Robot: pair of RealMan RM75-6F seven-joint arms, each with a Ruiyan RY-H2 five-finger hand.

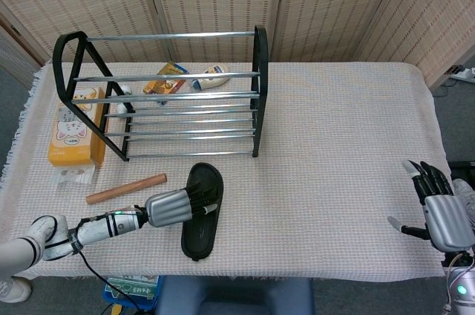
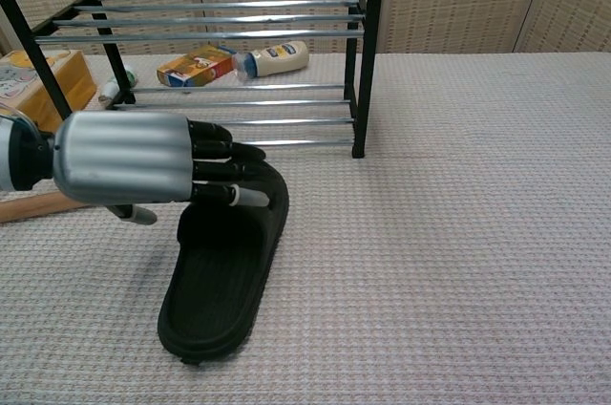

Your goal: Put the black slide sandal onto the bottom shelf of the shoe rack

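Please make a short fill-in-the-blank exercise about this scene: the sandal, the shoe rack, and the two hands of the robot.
1. The black slide sandal lies on the ______, in front of the shoe rack.
2. The ______ hand reaches over the sandal's strap.
3. The right hand holds ______.
4. The wooden stick lies to the ______ of the sandal in the head view.

Missing words: table; left; nothing; left

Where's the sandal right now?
In the head view the sandal lies on the table just in front of the shoe rack, left of centre, with the left hand over its strap.
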